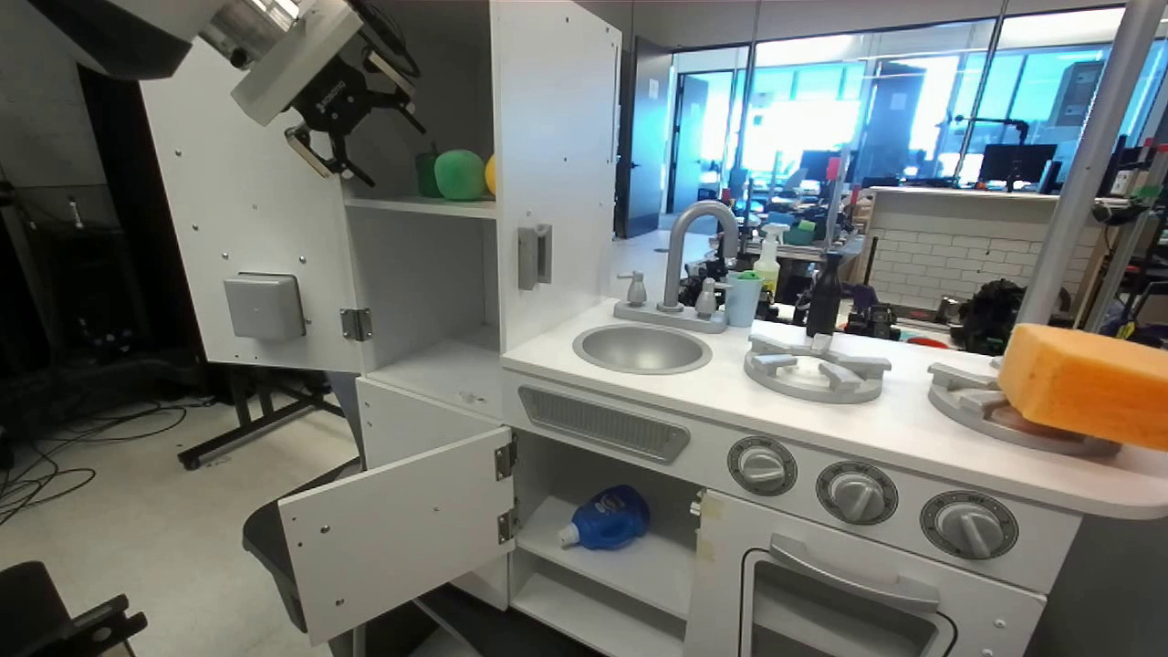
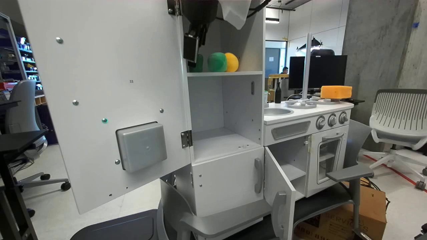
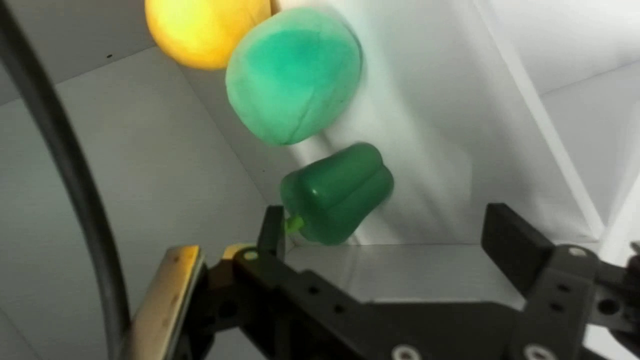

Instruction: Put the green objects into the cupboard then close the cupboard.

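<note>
The tall white cupboard (image 1: 420,283) stands with its long door (image 2: 93,83) swung wide open, a grey square panel on the door's inside. On its upper shelf (image 2: 230,74) sit a round green piece (image 1: 460,175) and a dark green bell pepper (image 1: 426,173). The wrist view shows the green round piece (image 3: 295,75) and the pepper (image 3: 340,192), lying with its stem toward one finger. My gripper (image 1: 392,153) is open and empty in front of the upper compartment. In the wrist view my gripper (image 3: 382,215) has its fingers wide apart, the pepper beyond them.
A yellow ball (image 2: 232,62) touches the green round piece on the shelf. The small low door (image 1: 401,529) stands open, with a blue bottle (image 1: 611,518) inside. The sink (image 1: 642,349), stove burners and an orange sponge (image 1: 1086,383) are on the counter. A grey chair (image 2: 227,213) stands in front.
</note>
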### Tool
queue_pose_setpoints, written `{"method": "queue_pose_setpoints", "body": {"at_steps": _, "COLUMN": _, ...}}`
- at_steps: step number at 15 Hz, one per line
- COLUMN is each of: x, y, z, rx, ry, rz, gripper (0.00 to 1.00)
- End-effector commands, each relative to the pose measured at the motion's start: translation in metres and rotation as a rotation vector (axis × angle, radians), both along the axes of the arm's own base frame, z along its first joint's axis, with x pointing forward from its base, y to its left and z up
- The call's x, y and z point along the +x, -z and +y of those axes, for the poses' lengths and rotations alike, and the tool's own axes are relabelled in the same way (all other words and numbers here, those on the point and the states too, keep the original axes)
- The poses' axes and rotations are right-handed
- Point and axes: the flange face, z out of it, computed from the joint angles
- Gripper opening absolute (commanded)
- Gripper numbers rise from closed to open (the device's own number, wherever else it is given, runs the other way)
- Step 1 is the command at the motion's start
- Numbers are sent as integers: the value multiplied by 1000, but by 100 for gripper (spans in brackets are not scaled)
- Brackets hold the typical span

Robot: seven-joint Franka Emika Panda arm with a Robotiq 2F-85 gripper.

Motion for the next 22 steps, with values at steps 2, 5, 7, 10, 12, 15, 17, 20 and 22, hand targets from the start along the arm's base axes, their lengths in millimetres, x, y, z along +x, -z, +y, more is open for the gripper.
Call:
{"method": "queue_pose_setpoints", "body": {"at_steps": 2, "x": -44, "y": -21, "z": -6, "rx": -116, "ry": -53, "rz": 171, "gripper": 100}}
{"method": "queue_pose_setpoints", "body": {"at_steps": 5, "x": -67, "y": -48, "z": -7, "rx": -166, "ry": -95, "rz": 273, "gripper": 100}}
{"method": "queue_pose_setpoints", "body": {"at_steps": 7, "x": -80, "y": -73, "z": -10, "rx": -183, "ry": -129, "rz": 316, "gripper": 100}}
{"method": "queue_pose_setpoints", "body": {"at_steps": 10, "x": -97, "y": -129, "z": -9, "rx": -171, "ry": -165, "rz": 337, "gripper": 100}}
{"method": "queue_pose_setpoints", "body": {"at_steps": 12, "x": -108, "y": -170, "z": -8, "rx": -159, "ry": -178, "rz": 338, "gripper": 100}}
{"method": "queue_pose_setpoints", "body": {"at_steps": 15, "x": -114, "y": -223, "z": -6, "rx": -119, "ry": -166, "rz": 318, "gripper": 100}}
{"method": "queue_pose_setpoints", "body": {"at_steps": 17, "x": -105, "y": -251, "z": 2, "rx": -64, "ry": -124, "rz": 283, "gripper": 100}}
{"method": "queue_pose_setpoints", "body": {"at_steps": 20, "x": -85, "y": -271, "z": 16, "rx": 25, "ry": -64, "rz": 231, "gripper": 100}}
{"method": "queue_pose_setpoints", "body": {"at_steps": 22, "x": -67, "y": -277, "z": 28, "rx": 84, "ry": -26, "rz": 209, "gripper": 100}}
